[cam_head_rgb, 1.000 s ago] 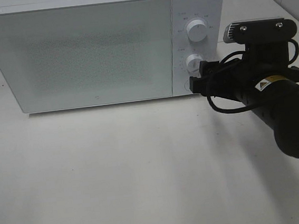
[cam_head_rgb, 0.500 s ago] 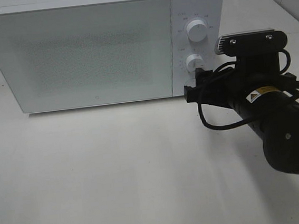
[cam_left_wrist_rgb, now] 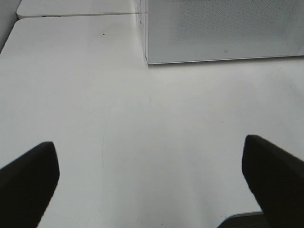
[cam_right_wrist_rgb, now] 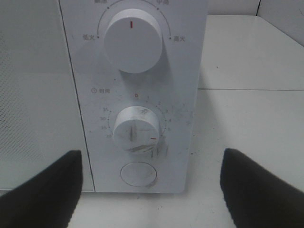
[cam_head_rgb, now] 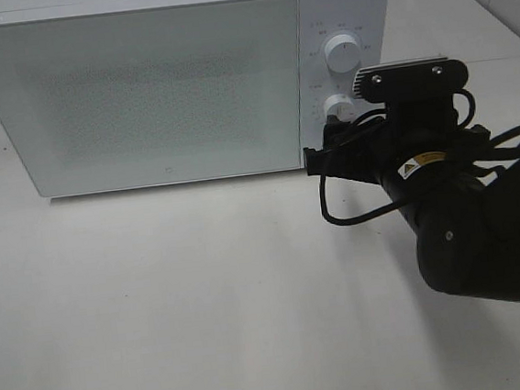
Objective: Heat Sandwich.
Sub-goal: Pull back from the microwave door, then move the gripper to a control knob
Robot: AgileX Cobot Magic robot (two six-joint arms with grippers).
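1. Table (cam_head_rgb: 160,306): white and matte. A faint curved scratch (cam_left_wrist_rgb: 103,137) shows in your left wrist view.

2. Left gripper (cam_left_wrist_rgb: 148,152): dark fingers (cam_left_wrist_rgb: 28,180) spread wide with nothing between them. It hangs over bare table, and the microwave's lower front corner is well ahead of it. The high camera does not show this arm.

3. Right arm (cam_head_rgb: 476,239): black and bulky, reaching in from the right of the high view. A loop of black cable (cam_head_rgb: 336,215) hangs beneath its wrist.

4. Right gripper (cam_right_wrist_rgb: 152,156): fingers set wide apart and holding nothing. It faces the control panel, close to the panel's lower part. You cannot tell whether it touches.

5. Microwave (cam_head_rgb: 157,85): a white box on the table with its door (cam_head_rgb: 154,95) shut. The dotted pane hides the inside.

6. Control panel (cam_right_wrist_rgb: 185,71): a strip to the right of the door.
   - Round button (cam_right_wrist_rgb: 138,174): the lowest control, flush and white.
   - Lower knob (cam_right_wrist_rgb: 136,129): above the button, inside a numbered ring. Its face is scuffed, and a red mark sits at its lower right edge.
   - Upper knob (cam_right_wrist_rgb: 132,42): larger, with a red line pointing straight up.

7. Sandwich: not visible in any view, so you cannot tell where it lies.

8. Rear surface (cam_right_wrist_rgb: 251,52): white, behind and to the right of the microwave.
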